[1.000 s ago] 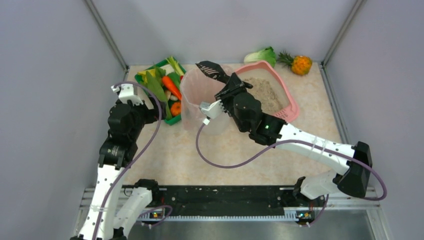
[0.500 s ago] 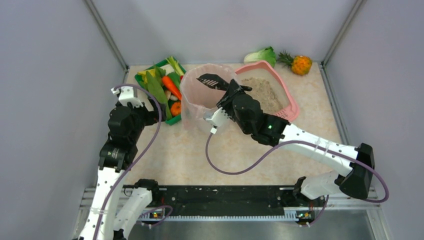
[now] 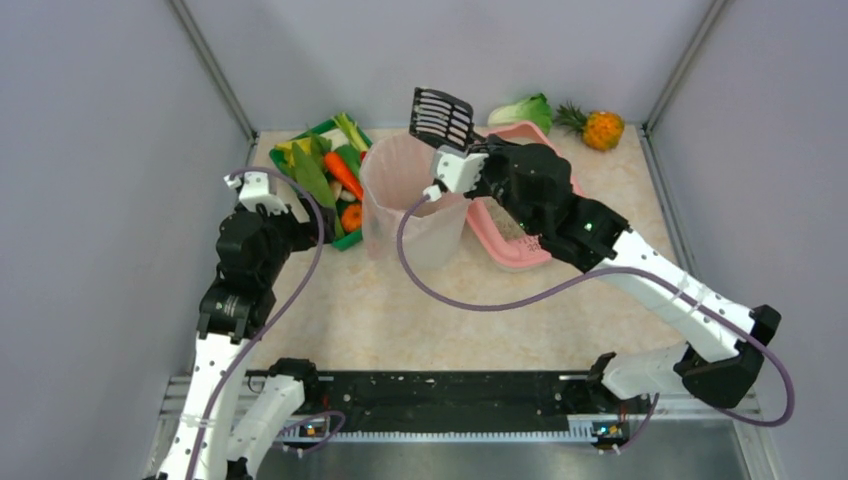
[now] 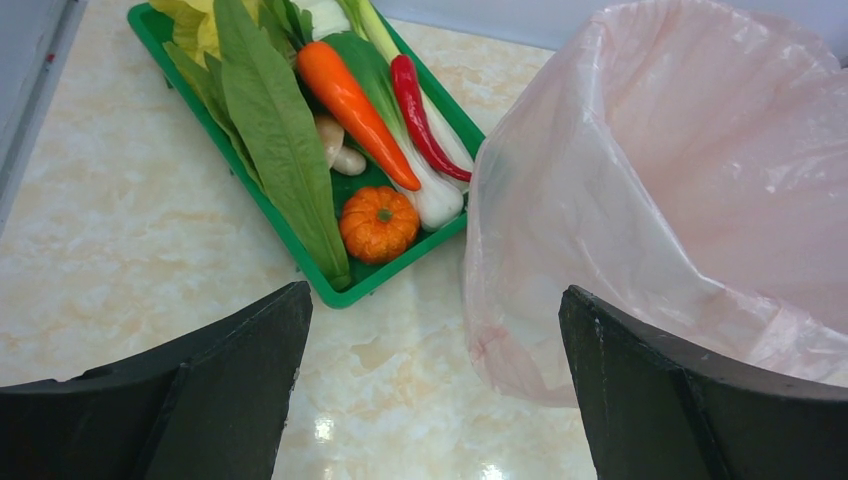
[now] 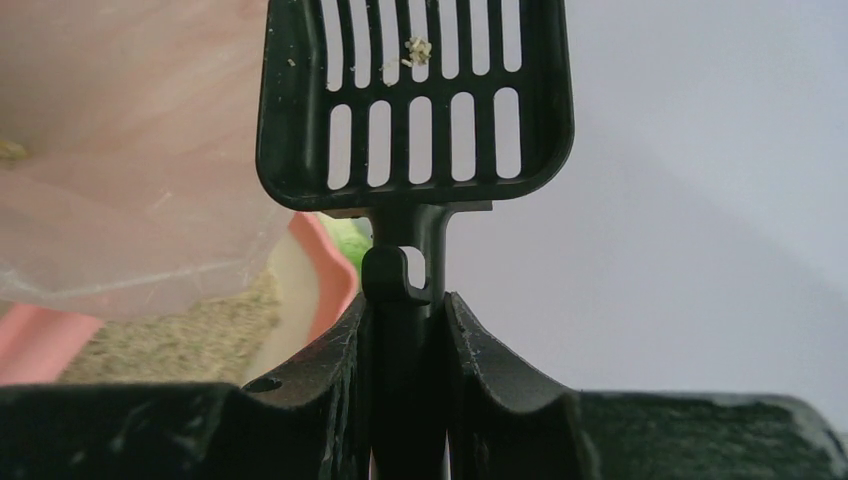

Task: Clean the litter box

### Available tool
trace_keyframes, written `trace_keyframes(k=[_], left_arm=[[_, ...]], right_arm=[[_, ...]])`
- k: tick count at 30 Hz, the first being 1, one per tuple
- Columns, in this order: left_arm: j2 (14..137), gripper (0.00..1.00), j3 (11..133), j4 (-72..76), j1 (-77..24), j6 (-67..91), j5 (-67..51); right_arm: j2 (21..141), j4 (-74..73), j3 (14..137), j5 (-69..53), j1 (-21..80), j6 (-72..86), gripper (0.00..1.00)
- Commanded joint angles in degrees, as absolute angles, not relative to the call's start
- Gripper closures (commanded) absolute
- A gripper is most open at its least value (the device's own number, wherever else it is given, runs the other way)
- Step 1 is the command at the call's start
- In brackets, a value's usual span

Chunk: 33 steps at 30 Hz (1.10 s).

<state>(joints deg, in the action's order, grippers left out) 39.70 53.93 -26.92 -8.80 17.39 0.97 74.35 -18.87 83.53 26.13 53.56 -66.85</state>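
Left claw (image 4: 432, 330), released, waits beside the pink-lined bin (image 3: 410, 205); right claw (image 5: 405, 335) clenches the slotted scoop (image 3: 441, 117), upright and nearly empty by the bin's far rim, dumping apparently done; next, dip it into the litter box (image 3: 512, 250) just right of the bin.

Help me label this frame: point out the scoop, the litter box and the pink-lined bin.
scoop (image 3: 441, 118), top external view, on its slotted head.
litter box (image 3: 508, 248), top external view, on its near pink rim.
pink-lined bin (image 4: 560, 250), left wrist view, on the liner's outer wall.
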Motion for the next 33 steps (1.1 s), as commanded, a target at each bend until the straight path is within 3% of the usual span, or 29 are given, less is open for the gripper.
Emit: trace_keyframes(k=[1, 17, 26, 33], left_arm=[[40.48, 0.01, 56.38, -23.47, -9.05, 18.65, -2.72], [44.30, 0.01, 58.91, -22.88, -9.05, 19.61, -8.60], [46.00, 0.01, 60.03, -22.77, -9.10, 19.16, -10.28], [46.76, 0.01, 59.85, -22.59, -9.14, 19.15, -11.11]], right_arm=[[71.92, -24.94, 87.43, 19.43, 49.73, -47.60, 1.00], [71.69, -37.51, 94.20, 0.27, 23.33, -11.53, 1.00], [78.76, -47.61, 96.66, -5.86, 10.58, 1.69, 1.00], [87.58, -56.96, 98.64, -9.34, 7.21, 8.08, 1.00]])
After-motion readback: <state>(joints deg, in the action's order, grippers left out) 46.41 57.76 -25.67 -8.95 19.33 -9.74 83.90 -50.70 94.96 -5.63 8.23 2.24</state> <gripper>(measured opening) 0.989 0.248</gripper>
